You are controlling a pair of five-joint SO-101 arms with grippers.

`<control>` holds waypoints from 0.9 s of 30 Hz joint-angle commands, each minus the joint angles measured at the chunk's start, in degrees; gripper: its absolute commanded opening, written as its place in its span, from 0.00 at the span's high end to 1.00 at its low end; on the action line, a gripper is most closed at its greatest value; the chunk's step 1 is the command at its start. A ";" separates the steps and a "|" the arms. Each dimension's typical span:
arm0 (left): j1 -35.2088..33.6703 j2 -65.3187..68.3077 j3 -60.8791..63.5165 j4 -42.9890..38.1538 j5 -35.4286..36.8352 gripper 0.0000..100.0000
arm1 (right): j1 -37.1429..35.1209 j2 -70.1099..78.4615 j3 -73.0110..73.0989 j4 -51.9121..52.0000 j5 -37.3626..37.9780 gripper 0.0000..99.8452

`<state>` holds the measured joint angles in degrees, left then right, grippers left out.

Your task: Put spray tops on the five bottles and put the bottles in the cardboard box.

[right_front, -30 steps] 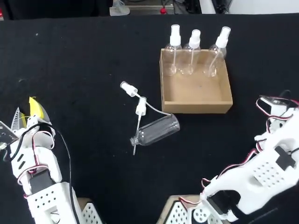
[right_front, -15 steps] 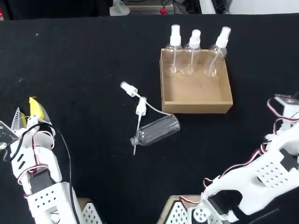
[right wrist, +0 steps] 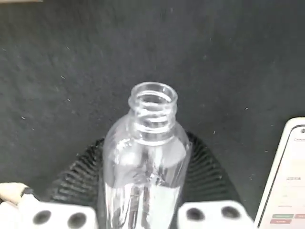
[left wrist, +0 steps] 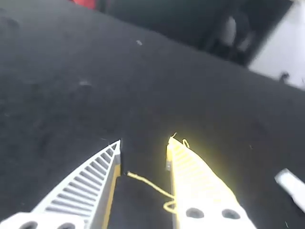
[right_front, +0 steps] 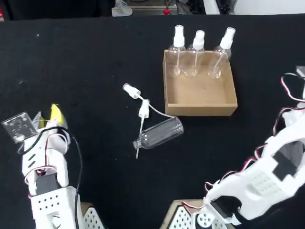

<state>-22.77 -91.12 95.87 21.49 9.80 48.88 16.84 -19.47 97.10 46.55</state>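
Standing by the black surface (right_front: 71,57), you see the left fingers (right_front: 56,112) low at the near left, well apart from everything else. From that arm's own camera the left fingers (left wrist: 190,176), one yellow and one white, are spread with a clear gap and only bare cloth between them. A small white piece (left wrist: 290,183) lies off to one side there, too blurred to tell.

The right fingers (right wrist: 76,181) are closed around a clear open bottle (right wrist: 145,157), one dark ribbed pad on each side of its body and its threaded neck bare. A flat white device (right wrist: 286,167) lies just beside it.

The cardboard box (right_front: 200,110) sits right of centre. Three capped bottles (right_front: 194,57) stand upright in a row along its far wall, spray heads on. A lying bottle (right_front: 159,132) rests on its side just off the box's near left corner, uncapped. The first spray top (right_front: 131,90) and the second spray top (right_front: 144,109) lie loose beside it, their thin tubes trailing towards that bottle.
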 commanded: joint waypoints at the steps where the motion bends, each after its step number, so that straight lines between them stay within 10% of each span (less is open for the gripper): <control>1: 2.24 -0.70 -3.12 1.14 -0.88 0.84 | -3.34 -9.63 4.53 -2.73 -4.31 0.95; 27: 14.99 0.62 -12.18 16.53 -11.78 0.84 | -21.54 -71.69 76.44 -34.55 -36.48 0.99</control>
<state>-10.99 -91.03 89.45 35.30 0.04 29.27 -49.89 54.11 64.92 14.99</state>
